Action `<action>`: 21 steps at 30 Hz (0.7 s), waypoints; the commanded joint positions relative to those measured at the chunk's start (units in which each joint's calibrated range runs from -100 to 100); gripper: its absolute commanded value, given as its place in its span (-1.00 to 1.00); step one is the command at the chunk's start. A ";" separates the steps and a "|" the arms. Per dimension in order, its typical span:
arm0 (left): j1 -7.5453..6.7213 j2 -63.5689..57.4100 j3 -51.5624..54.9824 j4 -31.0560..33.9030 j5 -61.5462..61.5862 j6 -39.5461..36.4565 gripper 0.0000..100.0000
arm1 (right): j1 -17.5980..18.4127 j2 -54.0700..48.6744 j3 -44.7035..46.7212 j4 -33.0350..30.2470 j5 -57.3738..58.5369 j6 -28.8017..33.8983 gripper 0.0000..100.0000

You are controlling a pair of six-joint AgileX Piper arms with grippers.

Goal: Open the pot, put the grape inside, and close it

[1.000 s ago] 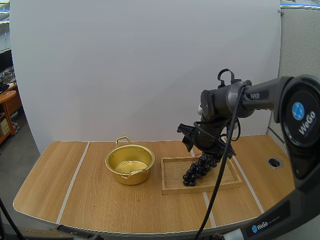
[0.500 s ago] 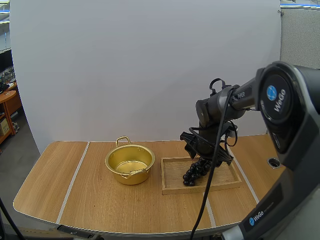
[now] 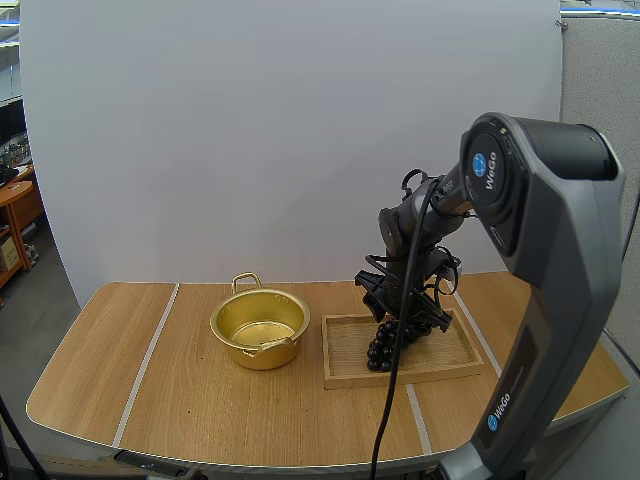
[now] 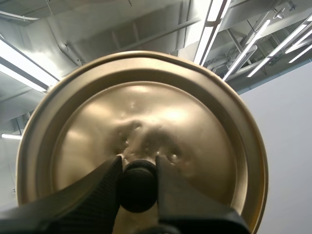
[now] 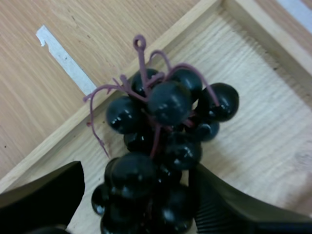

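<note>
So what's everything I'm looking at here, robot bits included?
table: one, light wood, under everything
wooden tray: one, light wood, on the table
pot: one, gold, open, on the table beside the wooden tray
lid: one, gold with a black knob, off the pot, held by the left gripper
bunch of grapes: one, dark, in the wooden tray
left gripper: one, black, fingers pinching the knob
right gripper: one, black, fingers open on either side of the bunch of grapes
</note>
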 commanded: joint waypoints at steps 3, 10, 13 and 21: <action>-0.13 -0.09 -0.33 0.39 -1.60 -0.54 -1.00 | -0.19 2.62 -0.38 -0.32 -3.61 0.39 1.00; -0.13 -0.09 -0.33 0.39 -1.60 -0.54 -1.00 | -0.19 4.00 -0.38 -0.32 -3.55 1.94 1.00; -0.13 -0.09 -0.33 0.39 -1.60 -0.54 -1.00 | -0.19 4.00 -1.59 -0.32 -1.55 2.38 -0.05; -0.13 -0.09 -0.33 0.39 -1.60 -0.54 -1.00 | -0.19 2.40 -6.20 -0.45 3.64 -2.26 -1.00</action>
